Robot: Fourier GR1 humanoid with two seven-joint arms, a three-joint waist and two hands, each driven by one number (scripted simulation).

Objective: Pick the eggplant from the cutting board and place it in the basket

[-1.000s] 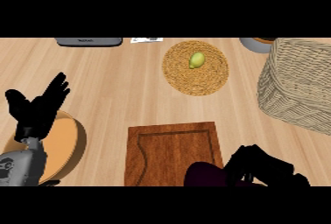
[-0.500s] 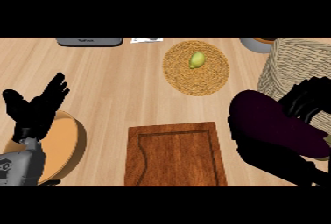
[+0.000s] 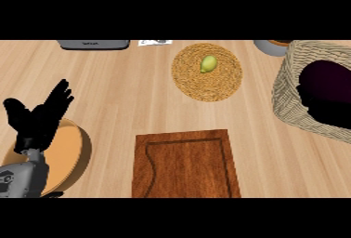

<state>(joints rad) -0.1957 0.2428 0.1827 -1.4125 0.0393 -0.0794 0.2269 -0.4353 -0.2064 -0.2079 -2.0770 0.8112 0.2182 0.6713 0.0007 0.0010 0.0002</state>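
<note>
The dark purple eggplant [image 3: 328, 83] sat over the woven wicker basket [image 3: 288, 93] at the right edge of the light wooden counter [image 3: 123, 88], its bulk inside the basket's rim. A black shape merged with it on its lower side, probably the right hand [image 3: 329, 114], but the two were so close in tone that I cannot tell how its fingers were set or whether they were touching the eggplant.

The brown rectangular wooden cutting board [image 3: 185, 165] lay at the counter's near edge, about midway along it, with a shallow groove running just inside its border. Nothing rested on it.

The black left hand [image 3: 37, 118] showed near the counter's left edge, fingers straight and spread, pointing up and away, holding nothing. Its grey forearm [image 3: 21, 179] came in from the lower left corner. Under and just beside that hand lay a round tan wooden bowl [image 3: 68, 153], partly covered by the arm.

Toward the far edge, a round woven straw mat [image 3: 205, 74] lay flat with a small yellow-green fruit [image 3: 208, 63] resting on its far half. Along the far edge sat a grey flat appliance [image 3: 93, 44] at the left, a small white card [image 3: 154, 42] beside it, and a grey bowl [image 3: 270, 47] just beside the basket's far corner, cut off by the view.
</note>
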